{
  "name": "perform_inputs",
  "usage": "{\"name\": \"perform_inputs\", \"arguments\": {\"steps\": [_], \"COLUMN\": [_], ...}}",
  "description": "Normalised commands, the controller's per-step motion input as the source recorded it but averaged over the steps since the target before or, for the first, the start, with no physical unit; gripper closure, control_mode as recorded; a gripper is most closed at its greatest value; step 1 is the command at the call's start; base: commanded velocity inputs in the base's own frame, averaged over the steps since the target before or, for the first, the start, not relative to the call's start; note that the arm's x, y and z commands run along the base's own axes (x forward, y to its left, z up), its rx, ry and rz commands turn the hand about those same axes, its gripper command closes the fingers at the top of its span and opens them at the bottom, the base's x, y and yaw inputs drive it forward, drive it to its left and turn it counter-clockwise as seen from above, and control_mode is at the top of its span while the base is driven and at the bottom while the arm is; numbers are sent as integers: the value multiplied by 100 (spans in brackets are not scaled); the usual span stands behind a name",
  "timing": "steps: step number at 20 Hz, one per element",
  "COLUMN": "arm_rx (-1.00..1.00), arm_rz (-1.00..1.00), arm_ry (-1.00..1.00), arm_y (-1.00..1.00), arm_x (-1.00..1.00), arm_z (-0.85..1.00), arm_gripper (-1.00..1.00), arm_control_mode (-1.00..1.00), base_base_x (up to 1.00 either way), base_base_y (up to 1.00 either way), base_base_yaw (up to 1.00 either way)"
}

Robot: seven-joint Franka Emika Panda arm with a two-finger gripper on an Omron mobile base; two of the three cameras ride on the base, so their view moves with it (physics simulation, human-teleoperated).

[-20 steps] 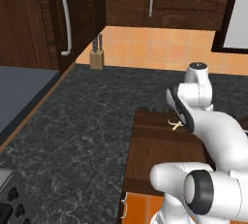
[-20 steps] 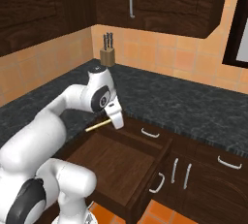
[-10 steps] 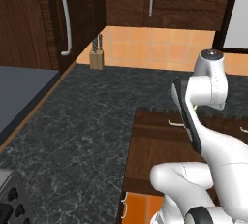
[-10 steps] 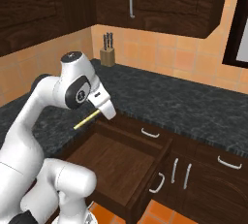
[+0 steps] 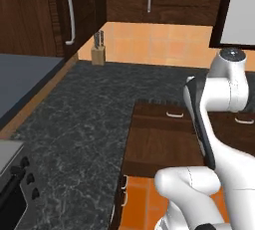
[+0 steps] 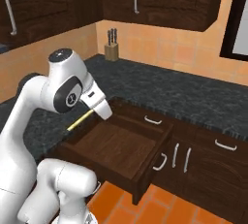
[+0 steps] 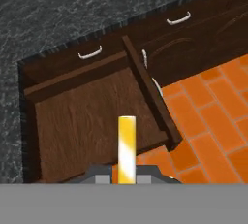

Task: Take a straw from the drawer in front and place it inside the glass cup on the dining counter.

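Fingers [image 7: 104,175] clamp the straw [image 7: 127,148], its long axis pointing to twelve o'clock over the open drawer [image 7: 92,121].

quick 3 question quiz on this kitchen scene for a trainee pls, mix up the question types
1. True or false: the drawer is pulled open.
2. What does the gripper hold? A) a knife B) the straw C) a cup
3. Fill in: the knife block stands on the black ____ by the wall.

Key: 1 true, its bare wooden floor shows. 2 B, the straw is lifted above the drawer. 3 worktop.
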Motion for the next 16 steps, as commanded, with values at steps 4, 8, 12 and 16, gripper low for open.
{"name": "perform_inputs", "arguments": {"steps": [4,8,12,16], "arm_rx": [0,0,0,0], "arm_rz": [0,0,0,0], "arm_ry": [0,0,0,0], "arm_y": [0,0,0,0], "arm_x": [0,0,0,0], "arm_z": [0,0,0,0], "arm_gripper": [100,100,100,100], "arm_control_mode": [100,100,100,100], "base_base_x": [-97,-9,0,0], "base_base_y": [-60,-53,-51,-60], "base_base_yaw": [-26,-78,-85,-83]}}
